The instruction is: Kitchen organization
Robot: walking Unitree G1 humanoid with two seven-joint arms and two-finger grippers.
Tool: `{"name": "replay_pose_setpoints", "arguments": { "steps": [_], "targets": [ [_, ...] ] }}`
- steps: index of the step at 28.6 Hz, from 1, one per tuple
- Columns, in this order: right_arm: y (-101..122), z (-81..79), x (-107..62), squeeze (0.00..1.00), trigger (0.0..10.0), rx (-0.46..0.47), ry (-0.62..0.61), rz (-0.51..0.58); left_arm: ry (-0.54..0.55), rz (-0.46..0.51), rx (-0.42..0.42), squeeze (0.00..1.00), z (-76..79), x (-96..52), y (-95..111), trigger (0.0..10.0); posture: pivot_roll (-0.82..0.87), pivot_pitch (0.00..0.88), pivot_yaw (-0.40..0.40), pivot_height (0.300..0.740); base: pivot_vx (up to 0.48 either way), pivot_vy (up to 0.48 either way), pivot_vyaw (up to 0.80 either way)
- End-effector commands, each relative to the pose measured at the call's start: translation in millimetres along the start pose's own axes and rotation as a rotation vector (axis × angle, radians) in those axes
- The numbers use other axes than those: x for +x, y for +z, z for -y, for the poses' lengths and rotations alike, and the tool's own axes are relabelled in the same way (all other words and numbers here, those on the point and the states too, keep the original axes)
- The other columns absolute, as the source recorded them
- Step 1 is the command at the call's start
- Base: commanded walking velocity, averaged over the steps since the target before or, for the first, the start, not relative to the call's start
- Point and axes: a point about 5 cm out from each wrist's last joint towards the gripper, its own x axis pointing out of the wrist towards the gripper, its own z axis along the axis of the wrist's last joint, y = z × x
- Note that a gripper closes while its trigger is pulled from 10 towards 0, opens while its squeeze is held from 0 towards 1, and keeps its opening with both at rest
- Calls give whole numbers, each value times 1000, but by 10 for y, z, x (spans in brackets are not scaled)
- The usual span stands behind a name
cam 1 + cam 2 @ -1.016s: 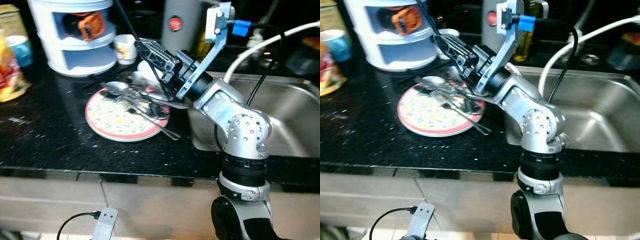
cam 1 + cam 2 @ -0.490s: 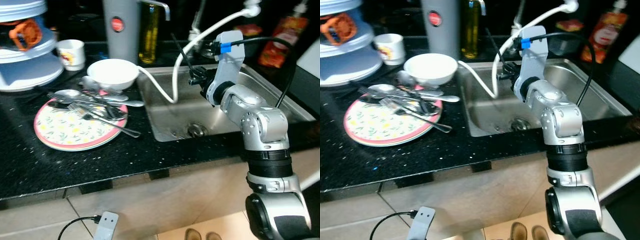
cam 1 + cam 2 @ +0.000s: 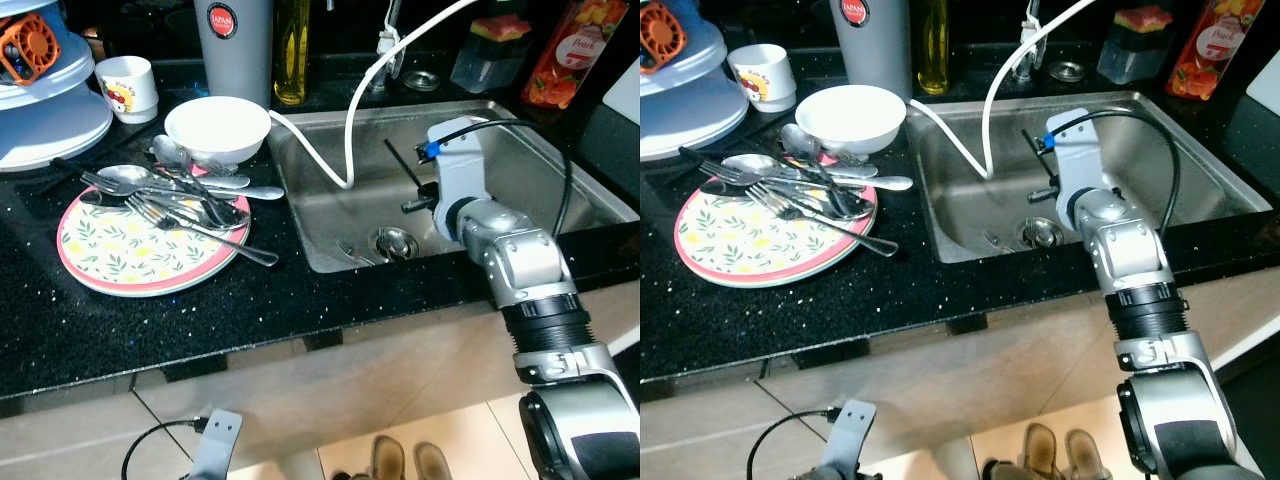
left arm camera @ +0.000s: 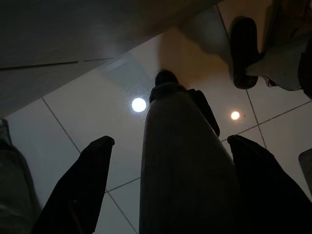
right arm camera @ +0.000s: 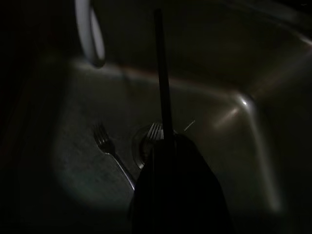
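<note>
Black speckled countertop [image 3: 150,320] runs across the kitchen, with a steel sink [image 3: 560,165] sunk into it at the right. Farthest left stands a white tiered rack [image 3: 50,110], and next to it a small printed cup [image 3: 130,85]. Below them a floral plate with a pink rim [image 3: 120,255] still carries a heap of forks and spoons [image 3: 185,205], and a white bowl [image 3: 217,128] sits touching the plate's far edge. A white hose [image 3: 345,140] loops down into the basin. On the sink floor one fork [image 5: 111,152] lies beside the drain [image 3: 392,241] and a second fork head [image 5: 155,130] rests at the drain itself.

The right gripper [image 3: 408,185] hangs over the basin above the drain; its fingers look drawn together with a thin dark rod between them, though the dim wrist view leaves the grip uncertain. The left gripper [image 4: 165,190] hangs idle toward the tiled floor, fingers spread, nothing held.

By my reading, the sorting has barely begun: two forks are in the sink, while most cutlery, the plate and bowl remain on the counter.
</note>
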Motion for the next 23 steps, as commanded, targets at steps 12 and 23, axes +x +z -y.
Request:
{"name": "replay_pose_setpoints", "arguments": {
  "steps": [12,23],
  "targets": [
    [288,89,173,1000,10000,-19,-64,160,-23,-245,-78,0,102,-34,-765,10000,67,260,-63,740,0,0,0],
    [860,35,-277,0,10000,403,436,643,-20,-221,-70,0,96,-21,-663,10000,55,196,-61,740,0,0,0]
  ]
}}
